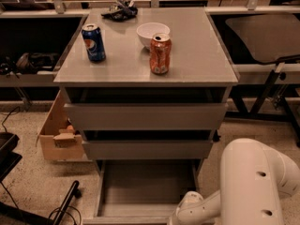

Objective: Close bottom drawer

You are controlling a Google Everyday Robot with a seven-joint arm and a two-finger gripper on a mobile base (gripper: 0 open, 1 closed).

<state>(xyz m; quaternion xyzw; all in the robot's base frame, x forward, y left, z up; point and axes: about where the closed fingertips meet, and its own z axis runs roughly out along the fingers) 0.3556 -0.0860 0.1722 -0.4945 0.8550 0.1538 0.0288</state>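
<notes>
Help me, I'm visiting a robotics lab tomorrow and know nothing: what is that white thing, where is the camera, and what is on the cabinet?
The white shape at lower right is the robot's arm, bent low at the open bottom drawer. Its gripper is out of view, past the picture's lower edge, so nothing can be seen held. The one camera looks down on the grey cabinet from the front. On the cabinet top stand a blue Pepsi can, an orange can, a white bowl and a dark bundle.

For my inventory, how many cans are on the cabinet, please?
2: blue can left, orange can in front of the bowl. The gripper is out of view, lower right.
</notes>
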